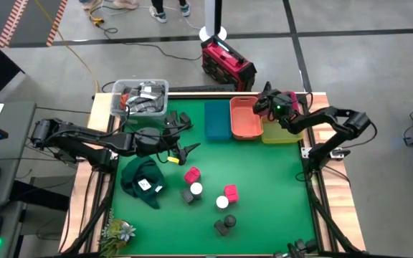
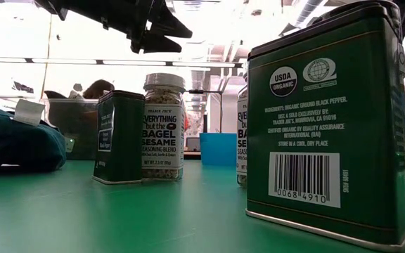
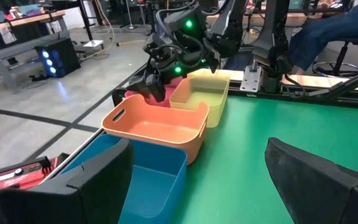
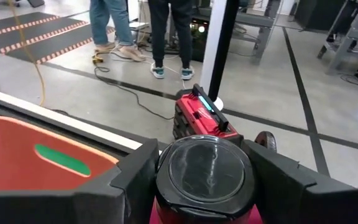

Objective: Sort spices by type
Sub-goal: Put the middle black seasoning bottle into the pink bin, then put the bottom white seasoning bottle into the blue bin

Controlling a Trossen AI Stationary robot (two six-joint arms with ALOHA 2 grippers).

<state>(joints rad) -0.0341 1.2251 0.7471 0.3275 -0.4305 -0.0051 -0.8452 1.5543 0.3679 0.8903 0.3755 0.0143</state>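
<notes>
My right gripper is shut on a spice container with a dark round lid. It holds the container above the far right corner of the orange bin. My left gripper hovers open over the table's left middle, with nothing between its fingers. On the green mat stand two red-pink boxes, two white-capped jars and dark jars. The low view shows a dark green tin and a white-capped jar upright on their bases. My right gripper pinches the container between its two fingers, one on each side at its upper end just below the lid's rim. The fingers come from the table's right, slanting a little down. The container is lifted clear, lid toward the wrist camera, a red-pink bin below the fingers.
A blue bin, the orange bin and a yellow bin stand side by side at the far edge. A clear tub of clutter sits far left and a dark green cloth near left. A red case stands on the floor beyond.
</notes>
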